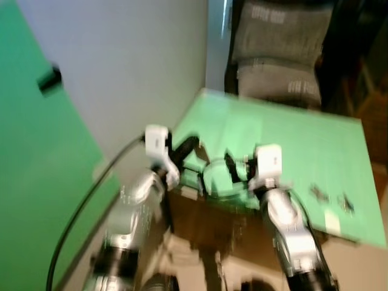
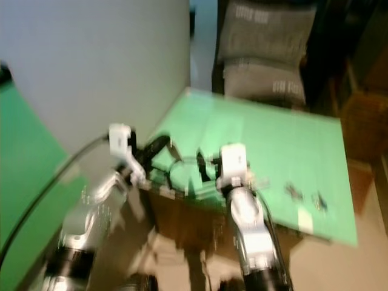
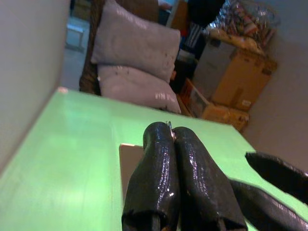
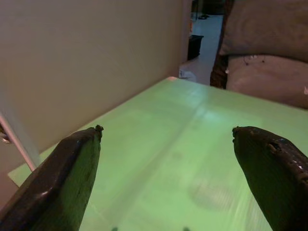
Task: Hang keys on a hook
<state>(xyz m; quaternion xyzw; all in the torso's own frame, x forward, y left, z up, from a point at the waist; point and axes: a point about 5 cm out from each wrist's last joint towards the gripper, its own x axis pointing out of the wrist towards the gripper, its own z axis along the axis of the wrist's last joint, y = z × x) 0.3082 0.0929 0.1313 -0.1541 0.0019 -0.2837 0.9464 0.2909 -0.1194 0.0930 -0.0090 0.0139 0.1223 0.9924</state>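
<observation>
The left gripper (image 3: 175,137) hangs over the green table (image 1: 315,139), fingers pressed tight together with a small bit of metal ring (image 3: 169,124) between the tips; the right gripper (image 4: 168,139) is spread wide; the keys (image 1: 330,199) lie at four o'clock; the hook (image 1: 50,79) sits at ten o'clock on the green board (image 1: 30,182).

The two grey cushions (image 1: 280,51) at twelve o'clock behind the green table carry pale printed lettering, too blurred to read. No other writing shows.
</observation>
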